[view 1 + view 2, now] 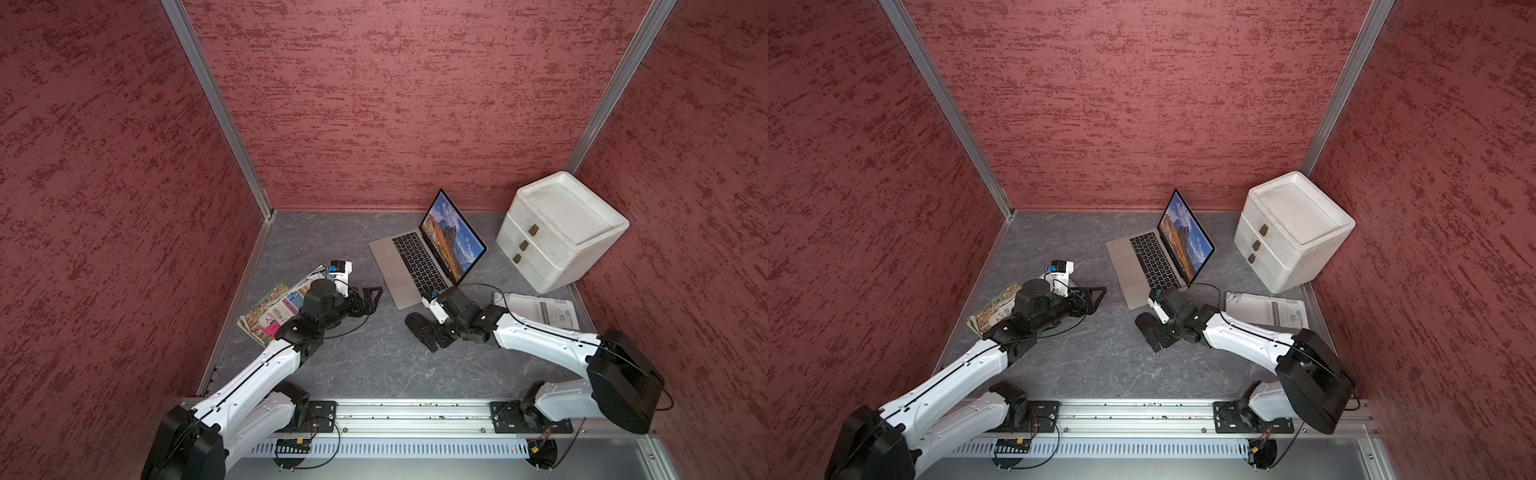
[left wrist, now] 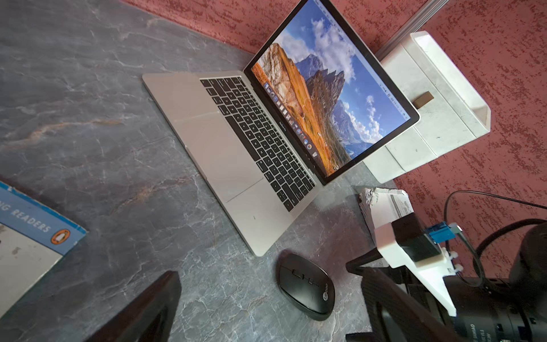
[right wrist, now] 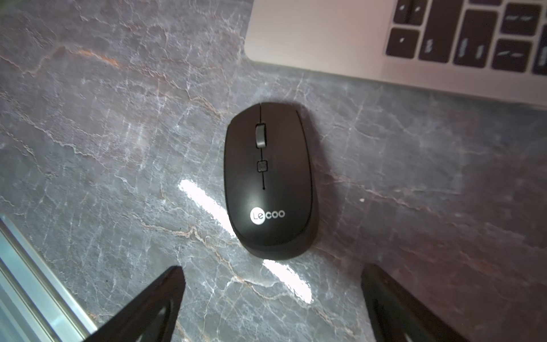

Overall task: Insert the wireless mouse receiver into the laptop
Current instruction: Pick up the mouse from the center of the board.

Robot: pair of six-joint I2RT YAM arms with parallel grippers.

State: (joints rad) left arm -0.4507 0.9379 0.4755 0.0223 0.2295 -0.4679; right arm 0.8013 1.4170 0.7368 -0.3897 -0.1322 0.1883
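Left gripper (image 1: 374,298) and right gripper (image 3: 273,268), two claws both spread empty; one mouse (image 3: 268,183) beside one laptop (image 2: 225,142)

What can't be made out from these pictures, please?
No view shows the wireless mouse receiver.
The laptop ports: side edge too thin in the left wrist view, cropped in the right wrist view.
The mouse: partly behind the right arm in both top views.
The right gripper fingers: bases cut off by the right wrist view's bottom edge.
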